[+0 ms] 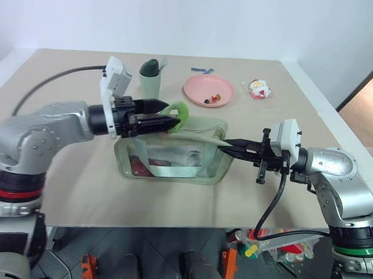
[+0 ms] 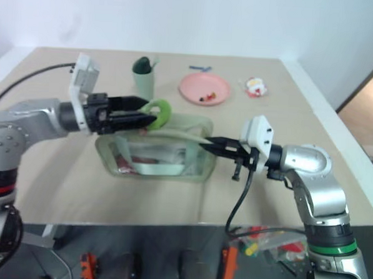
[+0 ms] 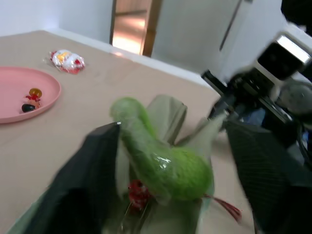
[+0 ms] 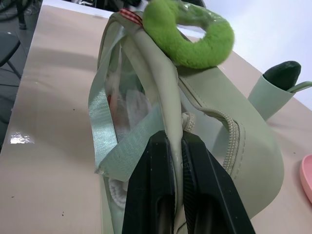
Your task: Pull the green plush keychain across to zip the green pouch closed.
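We keep the right gripper (image 4: 175, 146) clenched on the near end of the green pouch (image 1: 173, 160) at table centre, so the fabric stays taut. At the pouch's eleven o'clock corner the green plush keychain (image 1: 178, 113) sits between the left gripper's (image 1: 168, 122) spread fingers (ungripped, it seems); we should close firmly on it, then draw level along the zipper toward three o'clock.

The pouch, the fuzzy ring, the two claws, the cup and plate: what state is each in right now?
Pouch: upright on the table, contents showing through its clear side.
Keychain: at the pouch's top, between the open left gripper's fingers.
Right gripper: shut on the pouch's end.
Cup: upright, something dark inside.
Plate: holds small items.
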Controlling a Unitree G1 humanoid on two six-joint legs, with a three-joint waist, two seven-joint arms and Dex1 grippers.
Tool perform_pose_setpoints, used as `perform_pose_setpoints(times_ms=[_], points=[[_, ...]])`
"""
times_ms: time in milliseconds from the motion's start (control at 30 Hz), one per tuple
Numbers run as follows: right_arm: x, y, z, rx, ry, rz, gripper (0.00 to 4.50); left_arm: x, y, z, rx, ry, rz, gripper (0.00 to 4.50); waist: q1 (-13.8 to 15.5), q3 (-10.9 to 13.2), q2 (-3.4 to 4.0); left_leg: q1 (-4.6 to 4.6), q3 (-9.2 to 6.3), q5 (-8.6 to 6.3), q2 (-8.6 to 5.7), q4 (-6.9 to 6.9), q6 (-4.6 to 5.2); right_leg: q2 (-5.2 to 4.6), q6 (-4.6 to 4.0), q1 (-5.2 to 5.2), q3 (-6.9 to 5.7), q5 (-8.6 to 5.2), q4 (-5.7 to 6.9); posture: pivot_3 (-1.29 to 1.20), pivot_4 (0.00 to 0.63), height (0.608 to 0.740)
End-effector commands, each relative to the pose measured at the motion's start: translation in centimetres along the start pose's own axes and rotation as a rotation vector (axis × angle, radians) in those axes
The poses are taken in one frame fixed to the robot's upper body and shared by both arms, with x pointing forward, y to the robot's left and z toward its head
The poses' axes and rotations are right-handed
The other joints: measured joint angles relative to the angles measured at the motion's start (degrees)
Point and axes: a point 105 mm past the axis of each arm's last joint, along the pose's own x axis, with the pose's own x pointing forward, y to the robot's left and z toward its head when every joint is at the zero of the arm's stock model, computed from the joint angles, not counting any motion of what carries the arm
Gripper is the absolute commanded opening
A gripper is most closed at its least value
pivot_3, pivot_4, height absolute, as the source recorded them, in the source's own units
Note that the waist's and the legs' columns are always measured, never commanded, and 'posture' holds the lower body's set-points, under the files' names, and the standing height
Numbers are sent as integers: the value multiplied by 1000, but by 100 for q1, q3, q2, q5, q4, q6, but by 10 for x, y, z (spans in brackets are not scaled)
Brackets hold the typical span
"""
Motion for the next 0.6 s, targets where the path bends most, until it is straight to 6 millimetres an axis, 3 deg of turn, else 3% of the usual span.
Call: perform_pose_setpoints(times_ms=[33, 233, 367, 600], points=[[1, 0, 10, -49, -18, 5, 0, -24, -6, 15, 108, 17, 41, 4477, 2, 0, 0, -1, -1, 0, 0, 0, 0, -1, -1, 0, -2, -2, 0, 0, 150, 740], [2, 0, 8, -47, -20, 9, 0, -56, -1, 7, 195, 70, 208, 4477, 5, 0, 1, 2, -3, 0, 4, -5, 0, -2, -31, -1, -9, -20, 1, 0, 150, 740], [3, -2, 8, -50, -22, 12, 0, -72, 5, -17, 227, 65, 357, 4477, -11, 0, 1, 5, 7, 0, 5, -3, 0, -8, -32, -1, -3, -20, 0, 0, 150, 740], [3, -2, 8, -49, -23, 21, 0, -74, -2, -49, 157, 38, 437, 4477, 4, 0, -2, 6, 9, 0, 5, 1, 0, -12, -33, 2, -4, -19, 1, 0, 150, 740]])
